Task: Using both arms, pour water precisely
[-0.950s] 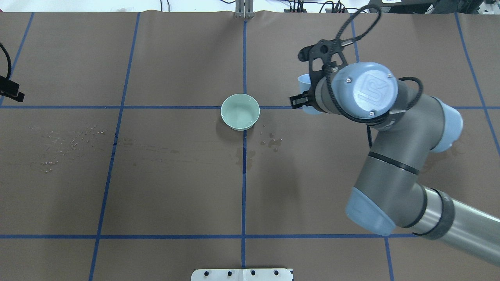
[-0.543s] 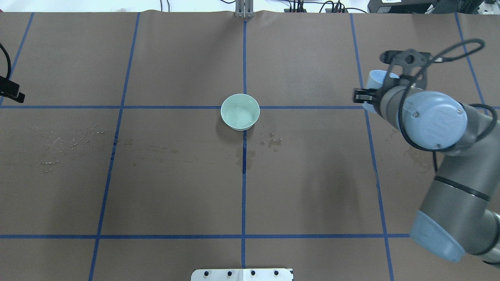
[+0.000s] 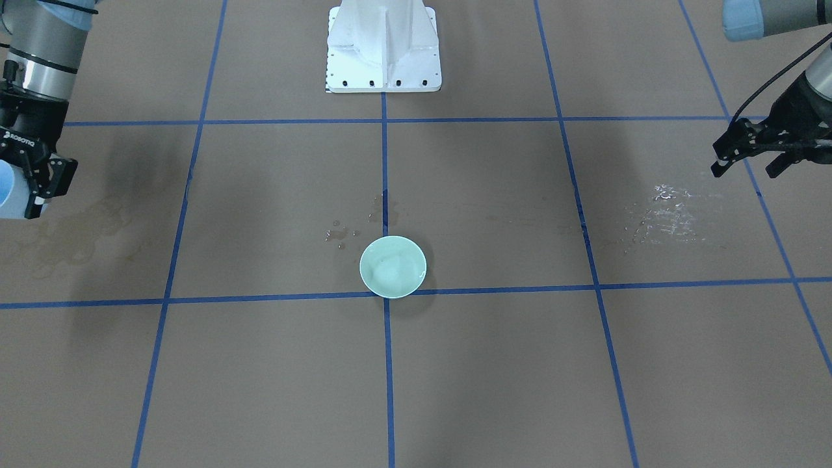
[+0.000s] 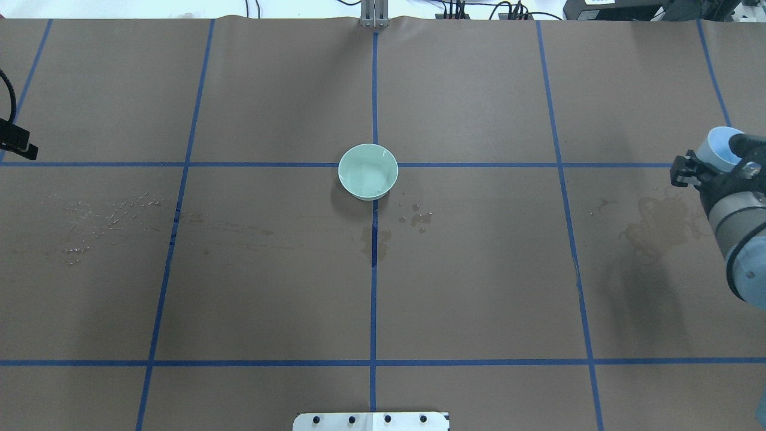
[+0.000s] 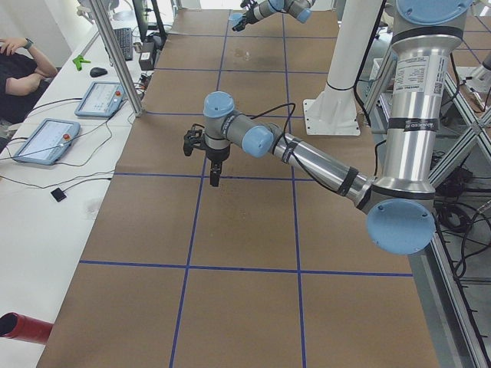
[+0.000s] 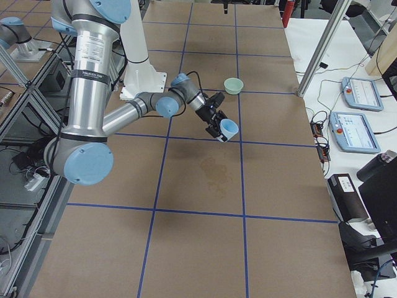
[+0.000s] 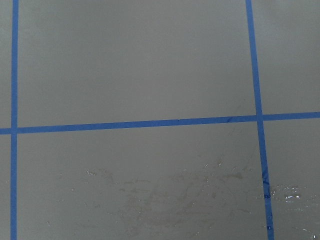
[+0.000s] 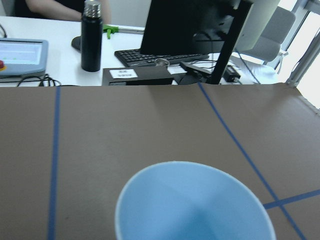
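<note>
Above right fingers (image 3: 51, 179) gripping cup (image 3: 8, 193), lettering (image 3: 17, 136) reads "ROBOTIQ".

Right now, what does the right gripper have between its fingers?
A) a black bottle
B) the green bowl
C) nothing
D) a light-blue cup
D: in the overhead view the right gripper is clamped on a light-blue cup at the table's right edge, while the green bowl stands alone near the table's centre.
</note>
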Available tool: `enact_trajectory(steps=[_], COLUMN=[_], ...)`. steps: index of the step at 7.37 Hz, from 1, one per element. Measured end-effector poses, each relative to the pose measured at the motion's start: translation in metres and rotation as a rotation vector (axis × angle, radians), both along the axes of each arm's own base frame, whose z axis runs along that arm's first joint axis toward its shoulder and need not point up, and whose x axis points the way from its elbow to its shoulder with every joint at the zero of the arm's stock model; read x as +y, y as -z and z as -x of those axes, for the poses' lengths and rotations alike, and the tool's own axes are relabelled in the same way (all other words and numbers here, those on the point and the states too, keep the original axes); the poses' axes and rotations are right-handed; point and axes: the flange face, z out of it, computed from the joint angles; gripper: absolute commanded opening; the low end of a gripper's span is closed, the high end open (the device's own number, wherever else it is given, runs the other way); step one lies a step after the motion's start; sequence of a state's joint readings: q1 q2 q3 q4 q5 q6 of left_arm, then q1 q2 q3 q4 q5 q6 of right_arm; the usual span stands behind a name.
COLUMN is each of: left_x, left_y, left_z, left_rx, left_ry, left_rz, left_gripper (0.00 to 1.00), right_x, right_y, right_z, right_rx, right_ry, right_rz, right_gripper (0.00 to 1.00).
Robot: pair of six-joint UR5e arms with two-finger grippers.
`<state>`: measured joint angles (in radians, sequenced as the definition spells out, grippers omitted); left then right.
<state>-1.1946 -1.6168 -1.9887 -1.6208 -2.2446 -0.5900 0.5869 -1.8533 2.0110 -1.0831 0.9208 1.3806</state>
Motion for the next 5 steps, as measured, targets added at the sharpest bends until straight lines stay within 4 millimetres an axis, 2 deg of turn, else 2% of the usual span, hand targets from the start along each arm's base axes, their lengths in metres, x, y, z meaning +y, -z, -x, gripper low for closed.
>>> enact_trajectory(steps=[1, 2, 3, 5], left_x=[0.000, 0.001, 0.001, 0.000], left_y=[0.002, 0.004, 0.004, 0.004], left_z=[0.000, 0.000, 0.000, -0.001], left_rx=[0.003, 0.005, 0.006, 0.006], left_ry=[0.007, 0.012, 0.014, 0.014], left_rz=[0.004, 0.006, 0.007, 0.009], left_gripper=[1.00, 1.00, 1.00, 1.00], right_x=[0.004, 0.010, 0.018, 0.031], right_y=[-0.056, -0.096, -0.124, -0.143], right_z=[-0.007, -0.010, -0.009, 0.004], right_rx=[0.000, -0.006, -0.013, -0.018], right_ry=[-0.025, -0.034, -0.034, -0.008], right_rz=[-0.050, -0.088, -0.120, -0.144], right_gripper=[0.00, 0.00, 0.00, 0.00])
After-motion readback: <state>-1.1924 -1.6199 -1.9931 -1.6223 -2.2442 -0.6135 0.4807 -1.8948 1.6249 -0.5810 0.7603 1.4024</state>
